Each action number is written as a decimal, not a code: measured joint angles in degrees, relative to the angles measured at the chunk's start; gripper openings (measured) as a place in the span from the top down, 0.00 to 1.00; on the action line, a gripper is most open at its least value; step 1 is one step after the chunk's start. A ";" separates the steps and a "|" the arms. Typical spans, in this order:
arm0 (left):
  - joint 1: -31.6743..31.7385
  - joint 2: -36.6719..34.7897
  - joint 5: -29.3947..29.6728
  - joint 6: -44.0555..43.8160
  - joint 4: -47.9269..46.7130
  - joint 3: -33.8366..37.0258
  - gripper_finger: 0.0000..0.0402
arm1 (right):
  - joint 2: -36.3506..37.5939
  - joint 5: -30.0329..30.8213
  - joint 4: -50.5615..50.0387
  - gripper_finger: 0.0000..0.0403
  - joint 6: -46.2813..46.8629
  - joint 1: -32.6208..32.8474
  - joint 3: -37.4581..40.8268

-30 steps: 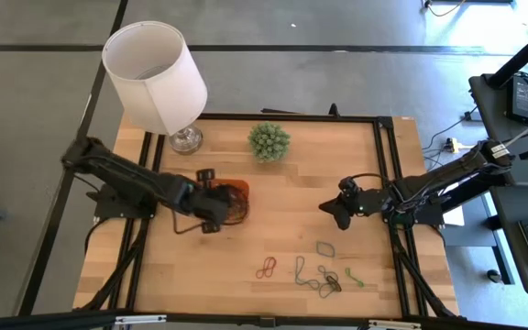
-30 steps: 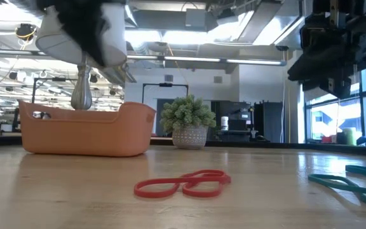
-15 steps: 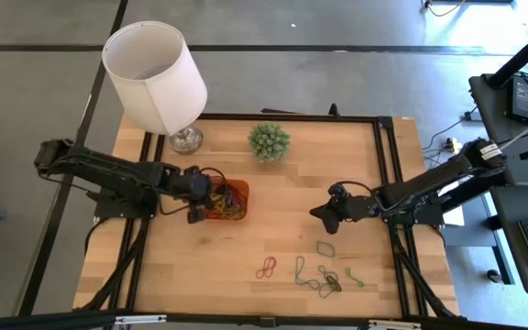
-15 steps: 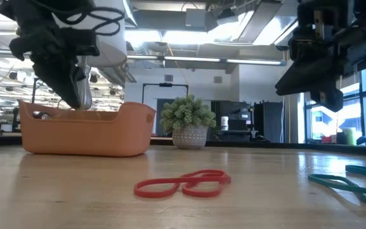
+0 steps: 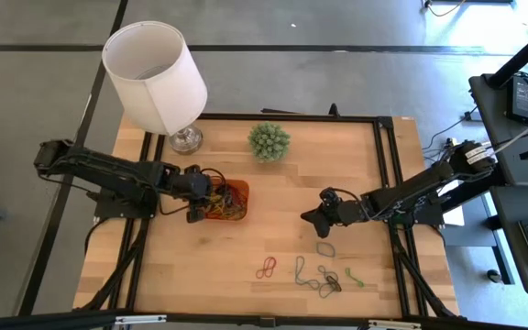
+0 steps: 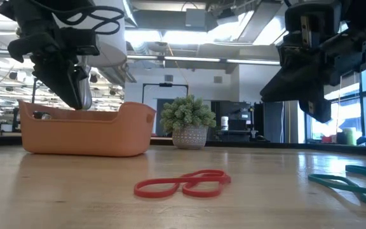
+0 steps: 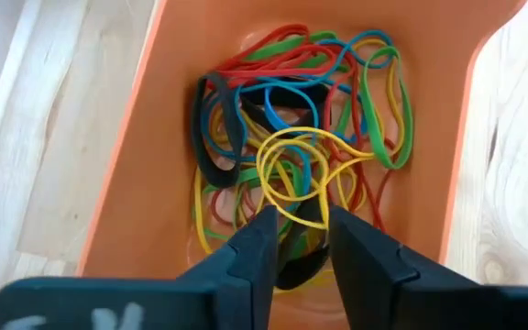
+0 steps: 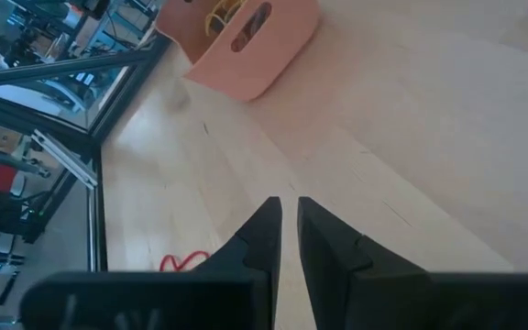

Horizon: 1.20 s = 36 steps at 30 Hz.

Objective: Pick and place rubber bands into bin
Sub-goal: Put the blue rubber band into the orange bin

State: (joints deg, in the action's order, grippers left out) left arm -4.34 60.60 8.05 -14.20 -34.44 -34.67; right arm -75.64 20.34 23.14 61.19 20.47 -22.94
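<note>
High view: the bin (image 5: pixel 228 203) is seen left of centre, the left pincer (image 5: pixel 202 203) at its left edge; loose bands (image 5: pixel 324 275) lie lower right, bare tabletop (image 5: pixel 282 188) between. Left wrist view: narrowly parted fingers (image 7: pixel 257 252) above tangled bands. Right wrist view: the right pincer (image 8: pixel 287 240) nearly closed, empty.

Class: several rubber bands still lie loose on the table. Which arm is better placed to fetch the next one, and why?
Probably the right. Its gripper hangs just beside the loose rubber bands near the table's front edge, holding nothing. The left gripper sits over the bin, farther from them.
</note>
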 joint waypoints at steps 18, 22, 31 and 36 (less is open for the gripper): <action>-0.07 0.02 -0.35 -13.15 4.80 -6.67 0.79 | -0.02 0.01 -0.17 0.90 -2.65 0.00 0.00; -0.06 0.02 -0.26 -20.00 5.76 -6.67 0.79 | -0.02 -0.95 -0.69 0.98 -5.66 0.81 -1.48; -0.06 0.02 -0.24 -19.52 6.12 -6.67 0.79 | -1.24 -1.14 -39.40 0.99 -5.58 6.45 -22.66; -0.53 -0.17 -0.09 -11.80 5.91 -6.67 0.82 | -5.95 -1.09 -57.96 1.00 3.34 9.27 -35.72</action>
State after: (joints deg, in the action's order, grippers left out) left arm -4.87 60.42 7.96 -26.00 -28.52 -41.34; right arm -81.58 19.25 -34.82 64.53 29.74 -58.66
